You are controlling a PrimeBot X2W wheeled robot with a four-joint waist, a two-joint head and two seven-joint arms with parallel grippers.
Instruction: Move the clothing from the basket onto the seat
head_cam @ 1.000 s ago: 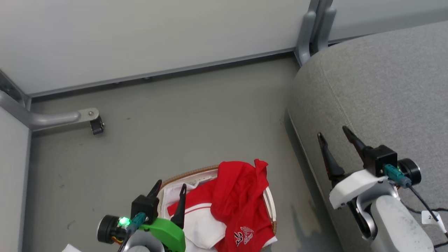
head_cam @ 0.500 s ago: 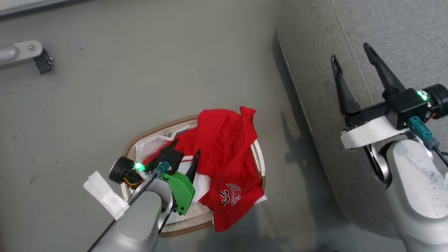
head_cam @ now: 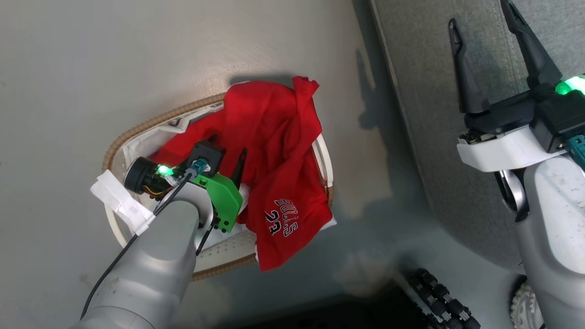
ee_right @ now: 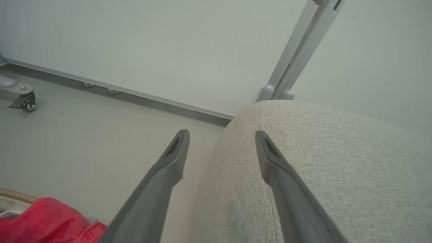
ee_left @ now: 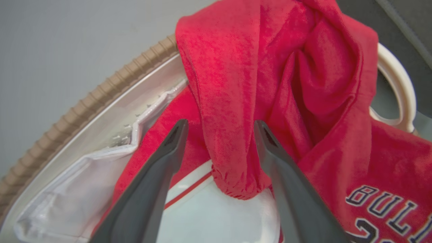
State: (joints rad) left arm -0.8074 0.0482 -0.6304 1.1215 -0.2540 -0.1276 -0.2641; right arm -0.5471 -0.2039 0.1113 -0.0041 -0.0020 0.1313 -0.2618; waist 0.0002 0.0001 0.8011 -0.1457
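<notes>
The left gripper point(ee_left: 220, 124) hangs spread wide inside the basket point(head_cam: 151, 123). Its two dark fingers stand on either side of a bunched fold of the clothing point(ee_left: 236, 84) without pinching it; whether they touch the fabric cannot be told. The red clothing is heaped in the basket's right half and spills over the right rim beside a white handle point(head_cam: 322, 153), with a lettered panel lying on top. The white liner cloth point(ee_left: 60, 202) lies bare along the basket's left inner wall under the brown woven rim. The basket stands on the floor point(head_cam: 137, 55), near the seat point(head_cam: 434, 114), with a strip of bare floor between them and open floor to its left and far side. The right gripper point(head_cam: 479, 13) is also spread and holds nothing, poised over the seat's rounded left edge by the stitched seam. The seat's grey top is bare where it shows. A black ribbed wheel point(head_cam: 438, 294) sits on the floor near the seat's lower corner. In the right wrist view a pale wall panel point(ee_right: 168, 40), a metal post point(ee_right: 297, 50) and a caster point(ee_right: 27, 103) close off the far edge of the floor.
</notes>
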